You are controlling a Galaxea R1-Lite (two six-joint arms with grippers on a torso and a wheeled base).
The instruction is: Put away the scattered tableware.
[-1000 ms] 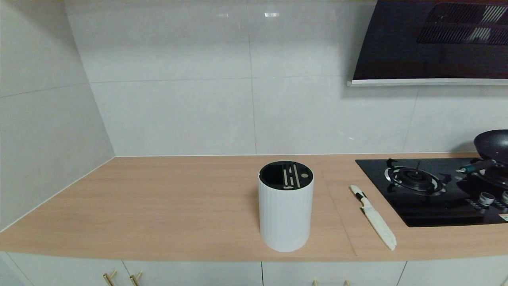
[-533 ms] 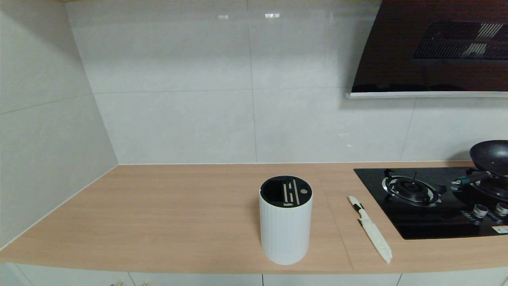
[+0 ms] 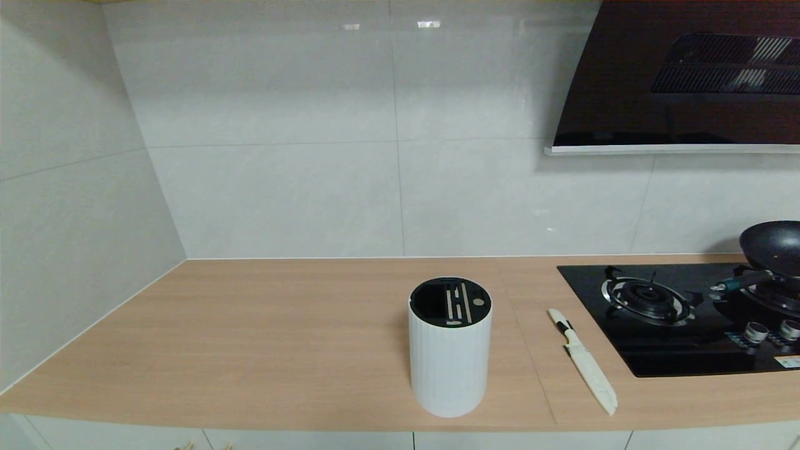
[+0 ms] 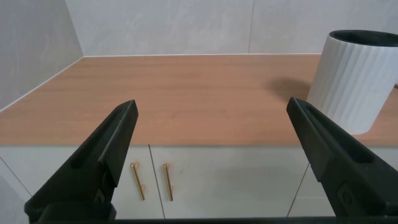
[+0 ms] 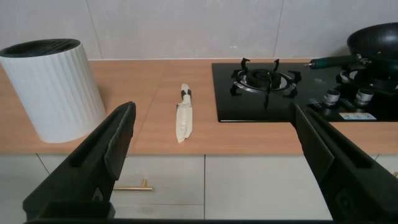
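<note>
1. A pale wooden counter (image 3: 250,337) runs along a grey tiled wall (image 3: 281,187). A black gas hob (image 3: 662,325) is set into it at the 3 o'clock end, under a dark range hood (image 3: 681,81).
2. A white ribbed holder (image 3: 450,356) with a black slotted top stands upright near the counter's front edge.
3. The knife (image 3: 582,361) lies flat on the counter at 3 o'clock of the holder, apart from it and just short of the hob. Its dark-banded handle points to 11 o'clock and its pale blade to 5 o'clock, with the tip near the front edge.
4. The right gripper (image 5: 212,109) sits low in front of the counter, its two black fingers spread wide and holding nothing. The knife is at about 12 o'clock from it, well apart, and the holder at about 10 o'clock.
5. The left gripper (image 4: 211,109) is also spread wide and holds nothing. It faces bare counter, with the holder off at about 2 o'clock. Two brass cabinet handles (image 4: 166,180) show below the counter edge.
6. A dark wok (image 3: 772,240) on the far burner is cut off by the frame, as is the 3 o'clock end of the hob.
7. The holder's slots show pale strips. Whether anything is in them cannot be told.
8. In the left wrist view the holder's top and far side are cropped.
</note>
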